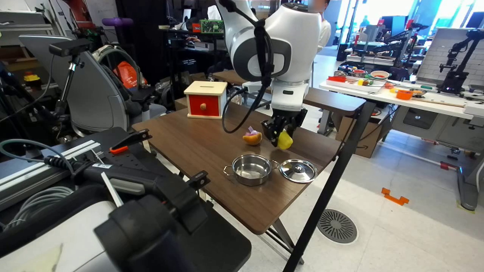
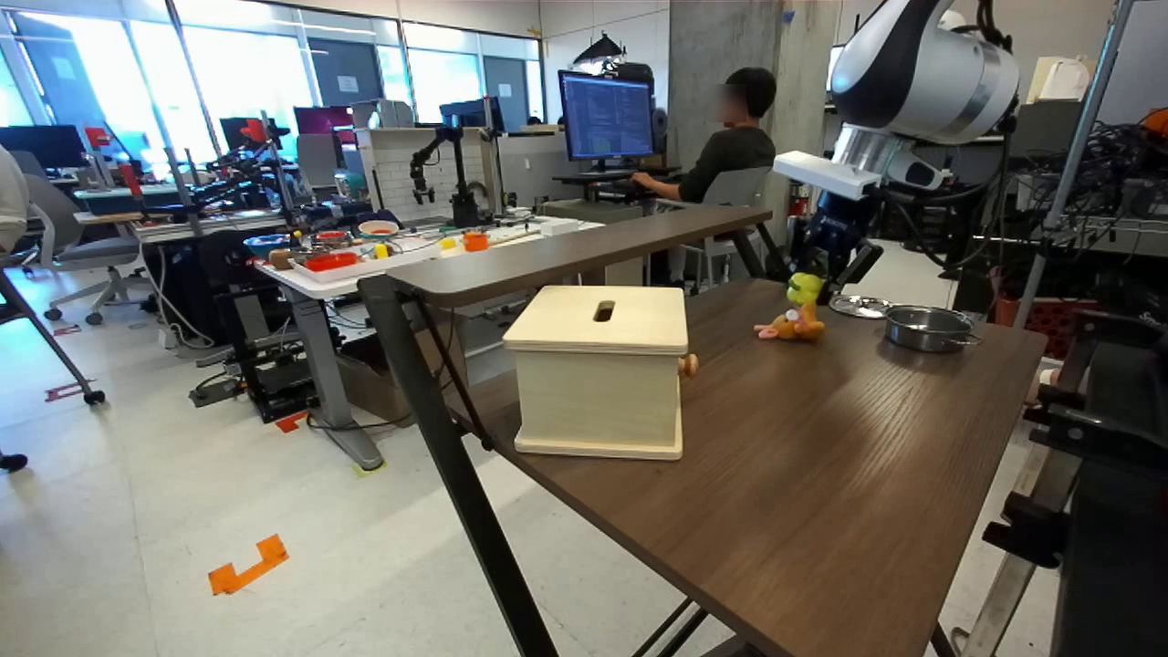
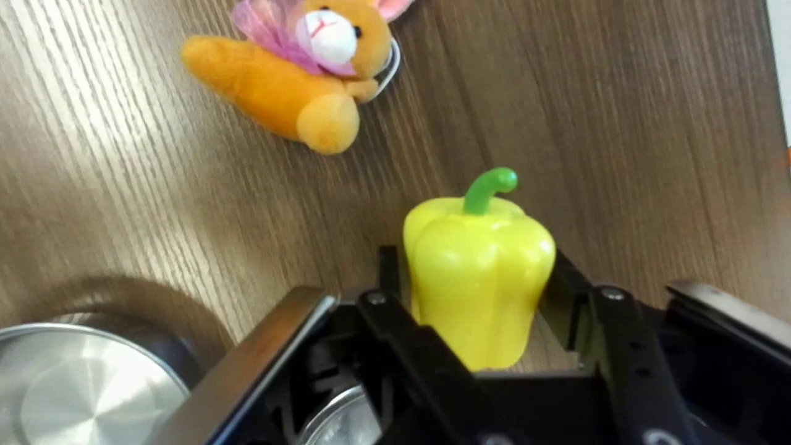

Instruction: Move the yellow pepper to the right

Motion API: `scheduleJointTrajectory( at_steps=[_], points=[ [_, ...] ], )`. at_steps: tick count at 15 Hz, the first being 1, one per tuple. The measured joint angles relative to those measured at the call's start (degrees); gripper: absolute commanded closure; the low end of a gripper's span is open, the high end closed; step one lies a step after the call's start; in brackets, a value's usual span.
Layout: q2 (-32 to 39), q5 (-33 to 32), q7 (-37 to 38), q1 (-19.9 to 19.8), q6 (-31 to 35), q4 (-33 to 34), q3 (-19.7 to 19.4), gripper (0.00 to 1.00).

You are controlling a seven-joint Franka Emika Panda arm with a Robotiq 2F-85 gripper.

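Note:
The yellow pepper (image 3: 482,278) is bright and glossy with a green stem. In the wrist view it sits between the two black fingers of my gripper (image 3: 473,262), stem pointing away from the palm. The gripper is partly open around it. In both exterior views the pepper (image 1: 285,140) (image 2: 804,290) hangs at the fingertips and appears to be above the brown table (image 1: 196,136). How high it is cannot be told exactly. In an exterior view the gripper (image 1: 281,136) hides part of it.
An orange plush toy (image 3: 272,86) lies close to the pepper. A metal pot (image 1: 252,170) and its lid (image 1: 298,170) stand near it on the table. A wooden box (image 2: 598,392) with a red drawer (image 1: 204,105) stands at one end of the table.

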Motion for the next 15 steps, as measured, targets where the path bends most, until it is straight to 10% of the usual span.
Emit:
scheduleJointTrajectory(
  at_steps=[15],
  points=[
    [-7.96,-0.05,1.54,8.85,3.13,-6.10,-4.10,0.00]
  ],
)
